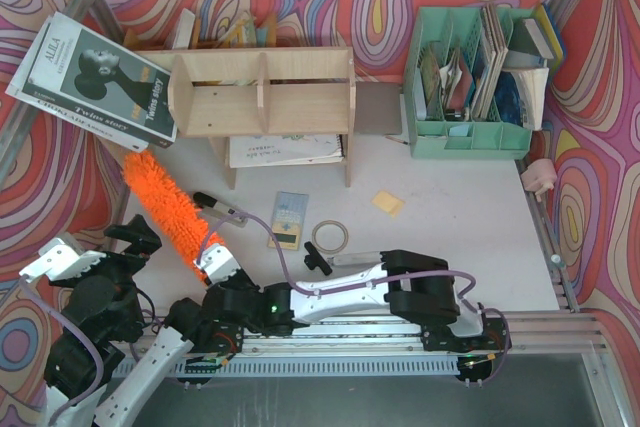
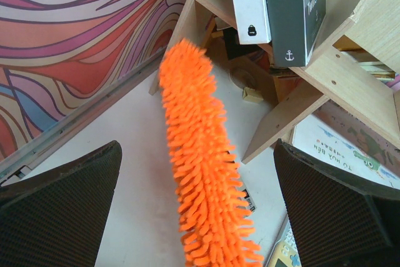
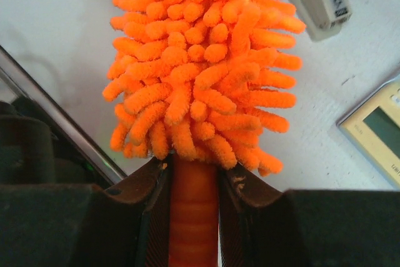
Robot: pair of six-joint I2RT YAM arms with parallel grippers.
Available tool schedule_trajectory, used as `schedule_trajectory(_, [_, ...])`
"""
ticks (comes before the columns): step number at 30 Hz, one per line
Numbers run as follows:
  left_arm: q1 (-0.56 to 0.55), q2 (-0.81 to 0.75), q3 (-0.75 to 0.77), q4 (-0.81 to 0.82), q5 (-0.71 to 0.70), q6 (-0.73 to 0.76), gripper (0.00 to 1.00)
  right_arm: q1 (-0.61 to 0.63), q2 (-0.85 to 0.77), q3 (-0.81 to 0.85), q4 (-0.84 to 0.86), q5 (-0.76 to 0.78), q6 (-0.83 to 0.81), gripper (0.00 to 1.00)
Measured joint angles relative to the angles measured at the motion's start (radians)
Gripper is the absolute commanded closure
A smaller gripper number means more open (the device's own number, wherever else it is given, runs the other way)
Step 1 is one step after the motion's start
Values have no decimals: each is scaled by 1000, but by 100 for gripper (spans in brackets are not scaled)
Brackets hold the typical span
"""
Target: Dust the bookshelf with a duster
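Top external shows one duster [image 1: 163, 205] and one bookshelf [image 1: 300, 67]; right pincer [image 1: 215, 260] clenches the duster's handle, left pincer [image 2: 197, 148] gapes, released.

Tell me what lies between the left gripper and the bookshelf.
The duster: in the left wrist view its orange head shows between the fingers of the open left gripper, pointing towards the bookshelf.

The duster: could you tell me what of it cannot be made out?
The duster handle: right wrist view, cut off by the bottom edge below the right gripper.
Its tip: top view, too small to show contact with the bookshelf.
Its lower end: left wrist view, cut off.
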Motion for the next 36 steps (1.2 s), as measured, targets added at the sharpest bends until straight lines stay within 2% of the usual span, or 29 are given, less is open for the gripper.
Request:
schedule_trajectory(7, [0, 0, 0, 0, 0, 0, 2, 3, 17, -13, -69, -39, -3, 100])
schedule_trajectory(11, [0, 0, 0, 0, 0, 0, 2, 3, -45, -104, -68, -51, -29, 100])
schedule_trajectory(19, [0, 0, 0, 0, -1, 0, 2, 43, -338, -377, -27, -54, -121, 100])
schedule_trajectory(28, [0, 0, 0, 0, -14, 0, 2, 182, -581, -562, -30, 7, -204, 100])
schedule_trajectory(36, [0, 0, 0, 0, -32, 0, 2, 242, -886, -693, -103, 49, -249, 100])
